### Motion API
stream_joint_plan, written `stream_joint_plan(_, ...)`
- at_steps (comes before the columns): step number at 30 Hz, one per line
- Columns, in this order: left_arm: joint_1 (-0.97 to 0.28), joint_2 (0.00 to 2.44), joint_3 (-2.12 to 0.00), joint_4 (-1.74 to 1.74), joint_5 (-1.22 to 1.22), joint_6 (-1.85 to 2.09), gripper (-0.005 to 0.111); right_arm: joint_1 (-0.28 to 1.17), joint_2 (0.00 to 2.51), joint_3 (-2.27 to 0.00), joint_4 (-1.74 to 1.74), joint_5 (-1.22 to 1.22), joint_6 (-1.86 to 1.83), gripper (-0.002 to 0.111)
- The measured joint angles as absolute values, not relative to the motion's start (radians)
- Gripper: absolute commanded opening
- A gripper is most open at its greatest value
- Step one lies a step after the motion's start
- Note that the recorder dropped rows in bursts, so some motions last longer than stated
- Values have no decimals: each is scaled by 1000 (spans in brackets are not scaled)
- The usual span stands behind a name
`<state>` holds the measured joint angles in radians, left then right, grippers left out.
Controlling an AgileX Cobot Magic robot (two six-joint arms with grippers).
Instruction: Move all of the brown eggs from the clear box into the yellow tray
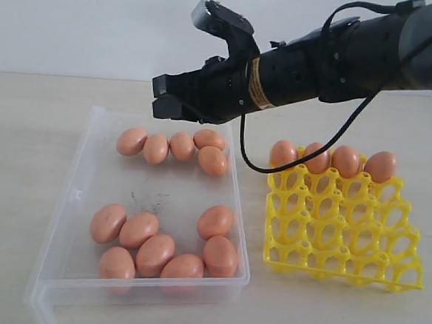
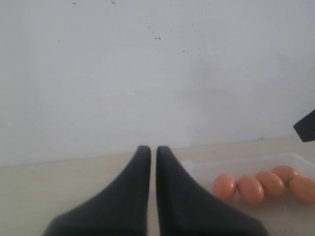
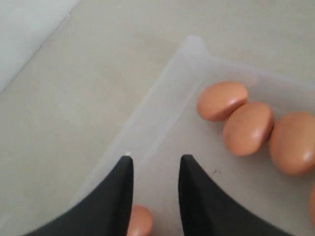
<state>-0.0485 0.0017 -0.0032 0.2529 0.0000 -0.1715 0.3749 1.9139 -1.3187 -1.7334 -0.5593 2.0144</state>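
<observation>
My right claw [image 3: 156,160] hangs with its two black fingers apart and nothing between them, above the far edge of the shallow clear plastic box [image 1: 91,149], near its middle. My left claw [image 2: 153,148] has its fingers drawn together, empty. Of the smooth orange-brown oval eggs [image 1: 155,253], five lie along the box's far edge and seven cluster at its near edge. Four sit in the far row of the bright yellow lattice egg tray [image 1: 344,241], which stands on the pale worktop [image 1: 26,119] just beside the box's right edge.
</observation>
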Motion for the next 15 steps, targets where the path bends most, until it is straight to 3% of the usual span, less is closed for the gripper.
stream_joint_plan(6, -49, 2, -3, 253, 0, -171, 4, 370, 1956, -1323, -1741, -438, 1875, 25)
stream_joint_plan(8, -49, 2, -3, 253, 0, -171, 4, 370, 1966, -1315, -1744, -439, 1615, 24)
stream_joint_plan(11, -49, 2, -3, 253, 0, -171, 4, 370, 1964, -1293, -1746, -317, 1227, 0)
stream_joint_plan(15, -49, 2, -3, 253, 0, -171, 4, 416, 1964, -1278, -1746, -93, 974, 0)
